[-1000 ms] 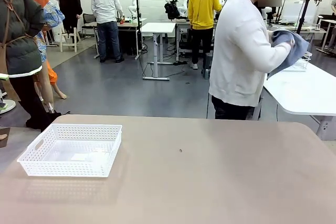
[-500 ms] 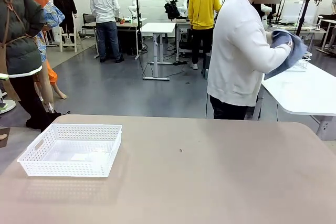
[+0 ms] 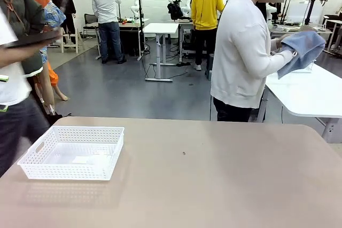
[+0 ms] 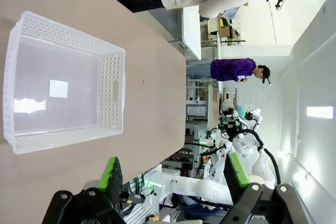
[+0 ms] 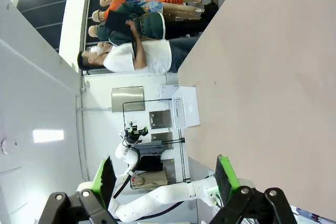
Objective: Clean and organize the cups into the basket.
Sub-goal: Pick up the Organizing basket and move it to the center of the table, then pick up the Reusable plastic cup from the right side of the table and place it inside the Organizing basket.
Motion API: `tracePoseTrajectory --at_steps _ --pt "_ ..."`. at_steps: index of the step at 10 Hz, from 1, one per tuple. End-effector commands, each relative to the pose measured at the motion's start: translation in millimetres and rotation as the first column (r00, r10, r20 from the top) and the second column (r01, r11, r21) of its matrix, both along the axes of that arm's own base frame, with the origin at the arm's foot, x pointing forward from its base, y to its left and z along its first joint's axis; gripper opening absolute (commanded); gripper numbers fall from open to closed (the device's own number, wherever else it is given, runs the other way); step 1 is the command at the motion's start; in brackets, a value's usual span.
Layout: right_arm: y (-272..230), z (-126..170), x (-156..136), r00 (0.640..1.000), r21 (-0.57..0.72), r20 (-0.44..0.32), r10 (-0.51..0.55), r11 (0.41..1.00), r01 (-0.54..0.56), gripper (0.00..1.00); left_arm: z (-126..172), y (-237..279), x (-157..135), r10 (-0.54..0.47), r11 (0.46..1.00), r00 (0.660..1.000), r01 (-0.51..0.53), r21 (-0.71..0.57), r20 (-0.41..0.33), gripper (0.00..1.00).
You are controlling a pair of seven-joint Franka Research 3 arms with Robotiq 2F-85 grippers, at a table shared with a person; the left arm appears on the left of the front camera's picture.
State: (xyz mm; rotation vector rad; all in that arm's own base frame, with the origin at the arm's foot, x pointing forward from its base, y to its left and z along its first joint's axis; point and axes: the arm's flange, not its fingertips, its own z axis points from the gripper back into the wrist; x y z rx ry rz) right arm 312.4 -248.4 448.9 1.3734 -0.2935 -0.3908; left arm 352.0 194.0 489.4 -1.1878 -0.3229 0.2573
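1. Table (image 3: 224, 185): tan top, in front of the robot. Nearly all of it is bare, apart from a small dark speck (image 3: 184, 153) near the middle.
2. Basket (image 3: 69, 170): white, perforated walls, upright, near the table's left edge and a little back from the far-left corner. It holds nothing but a pale label on its floor. Judged set there as the collecting point, within the left arm's reach.
3. Left gripper (image 4: 172, 157): hangs over the table on the near side of the basket, clear of it. Green pads (image 4: 111, 177) spread wide, nothing between them. Judged to be waiting.
4. Right gripper (image 5: 164, 157): over bare tabletop, fingers likewise spread wide and carrying nothing.
5. Person in a white top (image 3: 240, 52): stands beyond the table's far edge, turned toward a neighbouring white table (image 3: 310, 94).
6. Cloth (image 3: 300, 47): blue-grey, bunched in both the person's hands at chest height. Whether a cup is inside it cannot be told. Judged to belong to the cleaning step, ahead of any loading.
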Motion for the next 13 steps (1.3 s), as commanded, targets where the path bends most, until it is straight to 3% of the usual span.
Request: tracePoseTrajectory --at_steps 1,13 --pt "0.7 -1.3 -5.0 1.000 0.000 -0.009 0.011 1.000 -0.011 1.00 1.6 1.5 -1.3 -0.006 1.000 1.000 0.006 -0.007 0.004 1.00" --pt "0.7 -1.3 -5.0 1.000 0.000 -0.009 0.011 1.000 -0.011 1.00 1.6 1.5 -1.3 -0.006 1.000 1.000 0.006 -0.007 0.004 1.00"
